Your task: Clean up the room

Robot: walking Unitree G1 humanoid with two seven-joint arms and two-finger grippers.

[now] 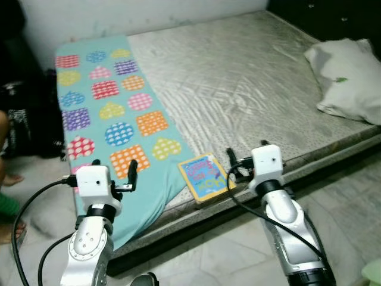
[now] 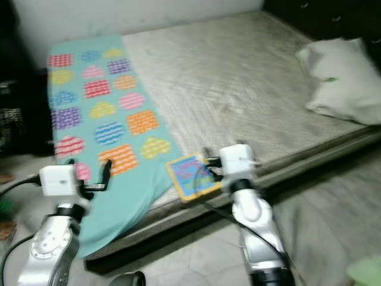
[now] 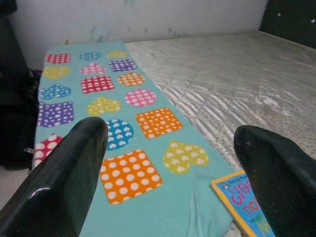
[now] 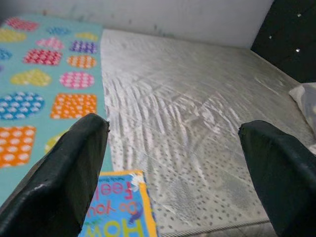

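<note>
Soft, even indoor light with sheen on the mattress (image 4: pixel 197 123); the right eye view is motion-blurred, and the near black fingers (image 3: pixel 59 182) loom unfocused.

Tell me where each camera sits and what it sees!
Left eye view: on the head, looking down at the grey quilted mattress, both silver arms showing.
Right eye view: beside it, same scene.
Left wrist view: on the left arm, looking past the open left claw at the turquoise blanket with dotted hearts.
Right wrist view: on the right arm, past the open right claw.
All share the blue picture book.
</note>
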